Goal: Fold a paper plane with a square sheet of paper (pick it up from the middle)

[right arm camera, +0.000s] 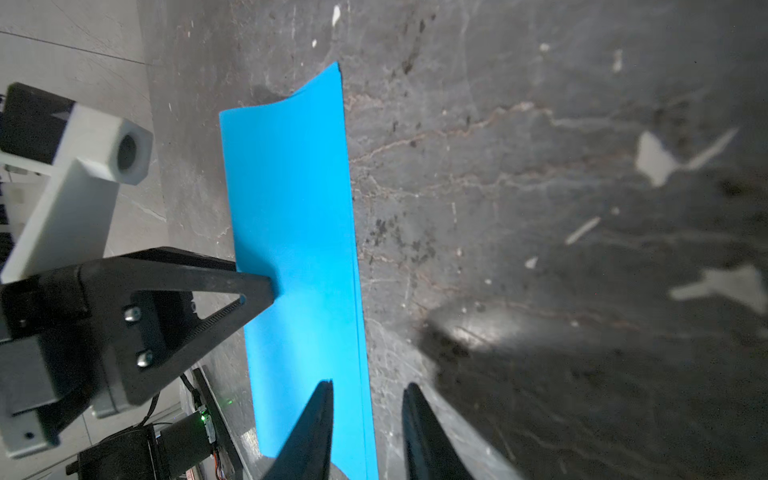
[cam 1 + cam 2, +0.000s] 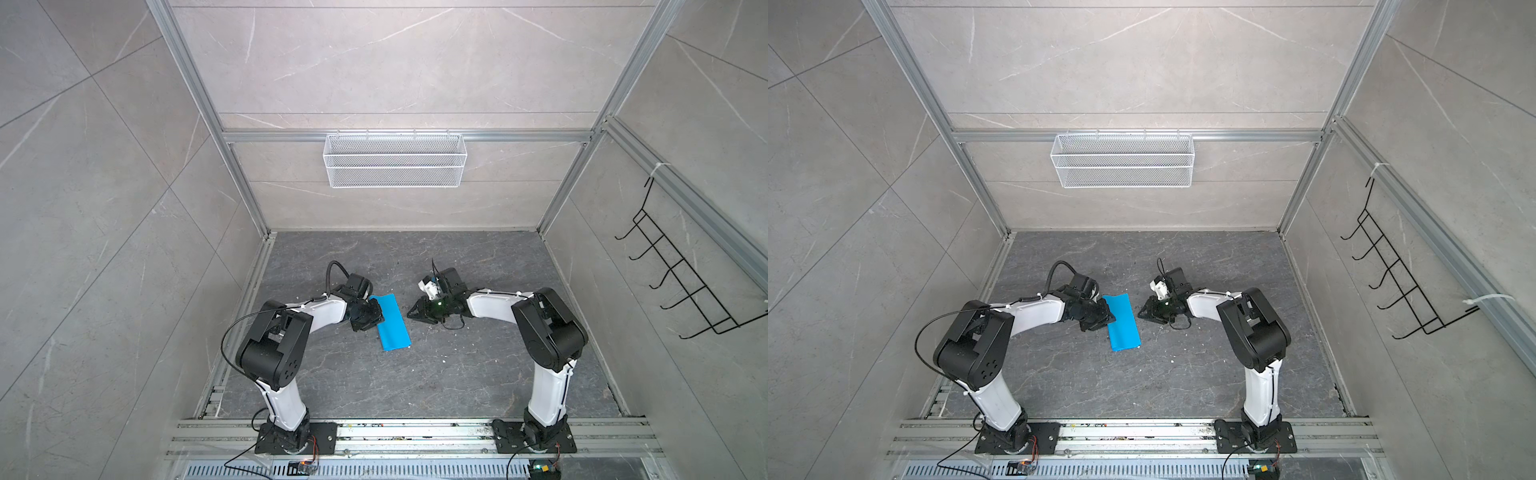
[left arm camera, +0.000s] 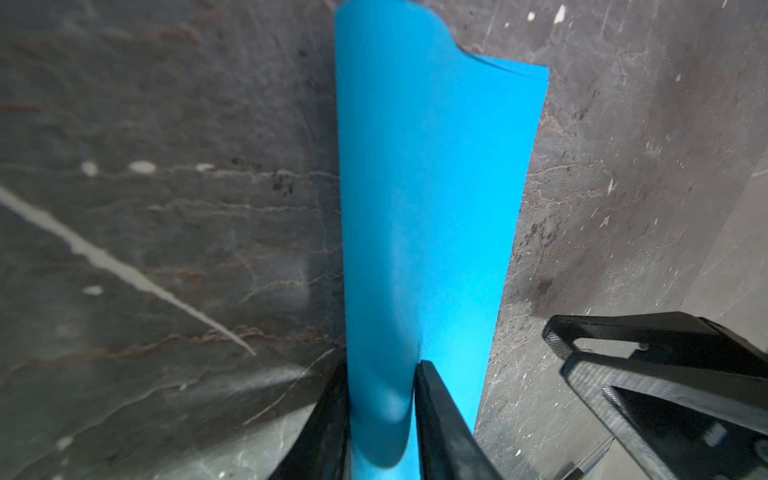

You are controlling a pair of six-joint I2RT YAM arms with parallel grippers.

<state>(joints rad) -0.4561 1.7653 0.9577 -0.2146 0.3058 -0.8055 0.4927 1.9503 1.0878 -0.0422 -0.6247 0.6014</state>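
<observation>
Square sheet of paper, mid-frame, folded once, not yet creased flat; later folds undone. Fold apparently pinched by left gripper; right gripper narrowly parted, empty.

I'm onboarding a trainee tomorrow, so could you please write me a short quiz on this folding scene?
1. True or false: the paper lies fully unfolded as a flat square.
2. What hangs on the back wall? A) a clock B) a white wire basket C) a towel
3. Which gripper clasps the paper's rounded fold?

Key:
1. False; it is doubled into a narrow strip.
2. B.
3. The left gripper; the right gripper stands open, holding nothing.
</observation>
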